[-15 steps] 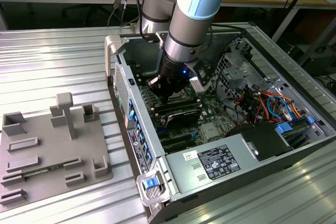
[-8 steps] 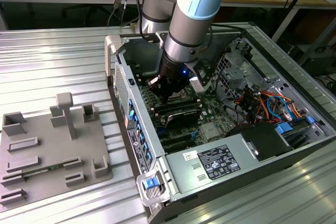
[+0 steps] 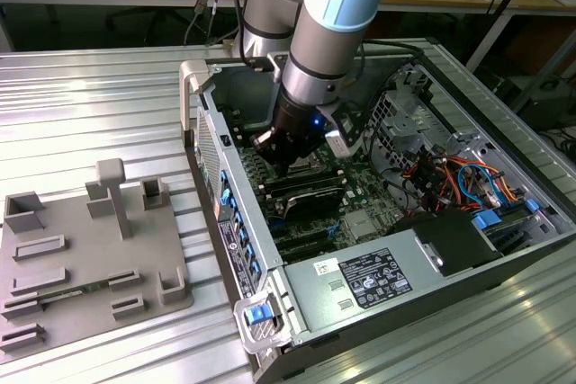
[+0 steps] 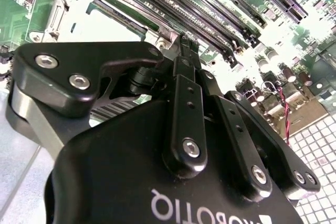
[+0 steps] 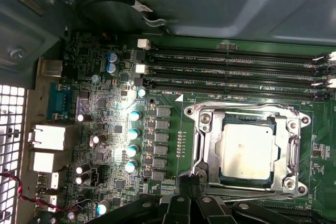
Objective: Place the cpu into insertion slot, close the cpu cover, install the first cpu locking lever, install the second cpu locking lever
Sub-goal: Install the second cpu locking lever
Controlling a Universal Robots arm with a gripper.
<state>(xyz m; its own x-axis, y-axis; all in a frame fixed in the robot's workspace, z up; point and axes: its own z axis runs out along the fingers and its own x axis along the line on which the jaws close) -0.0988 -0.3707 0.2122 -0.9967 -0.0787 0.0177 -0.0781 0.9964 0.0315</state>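
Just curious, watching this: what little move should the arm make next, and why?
Probably nudge the locking lever under its catch: the cpu already sits in the insertion slot, the cpu cover lies over it, and the shut gripper is at that lever.

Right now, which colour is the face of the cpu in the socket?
Silvery-tan, slightly mottled. The cpu shows best in the first wrist view.
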